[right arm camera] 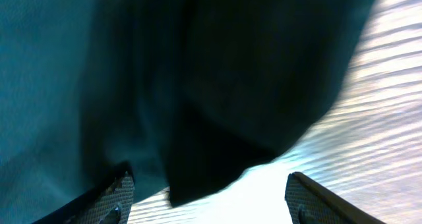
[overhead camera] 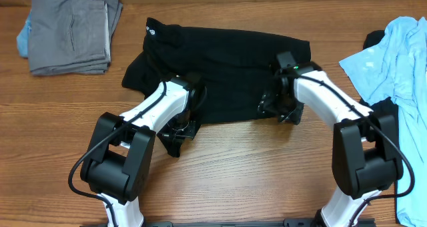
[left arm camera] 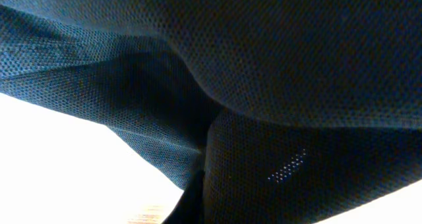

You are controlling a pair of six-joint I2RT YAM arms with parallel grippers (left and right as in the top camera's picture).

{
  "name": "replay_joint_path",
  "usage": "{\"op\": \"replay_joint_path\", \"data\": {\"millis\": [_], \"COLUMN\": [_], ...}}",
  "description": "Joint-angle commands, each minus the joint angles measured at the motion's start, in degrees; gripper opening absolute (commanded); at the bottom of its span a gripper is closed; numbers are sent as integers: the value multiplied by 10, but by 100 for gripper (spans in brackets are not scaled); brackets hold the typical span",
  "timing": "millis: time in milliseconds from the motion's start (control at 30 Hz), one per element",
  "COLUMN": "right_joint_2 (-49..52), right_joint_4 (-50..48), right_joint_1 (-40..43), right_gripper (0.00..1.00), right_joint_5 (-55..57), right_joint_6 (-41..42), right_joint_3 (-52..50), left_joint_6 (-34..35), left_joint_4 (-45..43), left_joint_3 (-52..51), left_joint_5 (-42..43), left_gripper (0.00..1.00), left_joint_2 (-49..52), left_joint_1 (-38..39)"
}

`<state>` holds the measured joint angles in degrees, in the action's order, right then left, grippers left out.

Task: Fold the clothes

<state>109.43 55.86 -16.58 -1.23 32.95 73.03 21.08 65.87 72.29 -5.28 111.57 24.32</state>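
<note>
A black mesh garment [overhead camera: 220, 67] lies spread across the middle of the wooden table. My left gripper [overhead camera: 179, 129] is at its front-left edge. The left wrist view is filled with black fabric [left arm camera: 264, 66] lifted off the table and bunched toward the bottom centre; the fingers are hidden, and the gripper appears shut on the cloth. My right gripper [overhead camera: 279, 111] is at the garment's front-right edge. In the right wrist view its fingers [right arm camera: 209, 179] are spread wide, with the hem of the garment [right arm camera: 198, 118] hanging between them over the table.
A folded grey stack [overhead camera: 70, 30] lies at the back left. A light blue garment [overhead camera: 397, 60] lies crumpled at the right edge, with dark cloth [overhead camera: 373, 39] under it. Bare wood table [overhead camera: 253, 167] shows in front.
</note>
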Motion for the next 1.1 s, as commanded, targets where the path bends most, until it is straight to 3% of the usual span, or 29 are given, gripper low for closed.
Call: {"op": "replay_joint_path", "data": {"millis": [0,600,767,1067], "right_joint_2": [-19,-19,-19,-19], "right_joint_4": [-15,-66,-68,-35], "right_joint_1": [-20,-10,-10,4], "right_gripper": [78,74,50,18], "right_joint_5": [2,93,94,148], "right_joint_6": [-2,-19,-19,22], "right_joint_3": [-7,-7,-7,-6], "left_joint_6": [12,12,12,15], "left_joint_4": [-1,-3,-3,2], "left_joint_3": [-2,-2,-2,-2], "left_joint_5": [-12,-12,-12,-14], "left_gripper": [6,8,8,6], "left_joint_2": [8,8,8,8], "left_joint_1": [-3,-3,-3,-4]}}
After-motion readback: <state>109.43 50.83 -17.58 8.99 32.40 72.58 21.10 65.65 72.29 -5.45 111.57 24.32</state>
